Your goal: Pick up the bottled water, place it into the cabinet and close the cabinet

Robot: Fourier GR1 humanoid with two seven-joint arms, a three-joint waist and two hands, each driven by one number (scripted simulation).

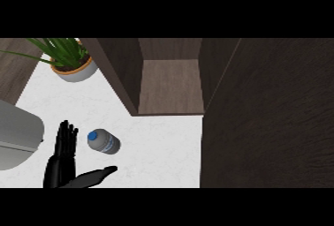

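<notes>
The bottled water, grey with a blue cap and label, stands on the white counter in front of the cabinet. The dark wooden cabinet is open, its inner shelf bare, and its door swings out toward me on the right. My left hand shows at the lower left, just left of the bottle, fingers straight up and thumb stretched toward the right below the bottle. It touches nothing. My right hand does not show.
A potted green plant in a white and orange pot stands at the back left. A grey rounded appliance fills the left edge beside my hand.
</notes>
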